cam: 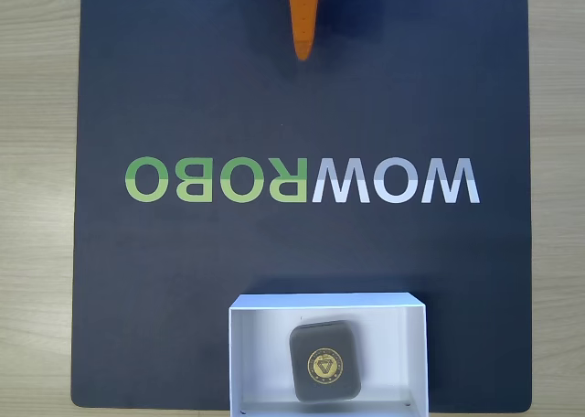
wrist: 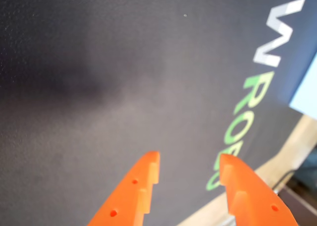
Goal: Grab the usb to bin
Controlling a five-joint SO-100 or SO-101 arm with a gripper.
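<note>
Already the usb [cam: 325, 360] lay flat inside the bin [cam: 256, 344], emblem up, at the near edge of the dark mat [cam: 183, 280] in the fixed view. Well apart from it, at the mat's far edge, hung the orange tool [wrist: 189, 166]; in the wrist view its two fingers [wrist: 143, 186] stood spread apart with nothing between them, above bare mat beside the green lettering [wrist: 237, 132].

The mat [wrist: 99, 87] looks like matt dark fabric-y rubber with a fine pebbly grain up close. Gripper [wrist: 188, 169] is smooth orange plastic. Usb [cam: 326, 360] has a matt grey shell with a shiny gold emblem. Table [cam: 37, 161] looks like pale woodgrain.
</note>
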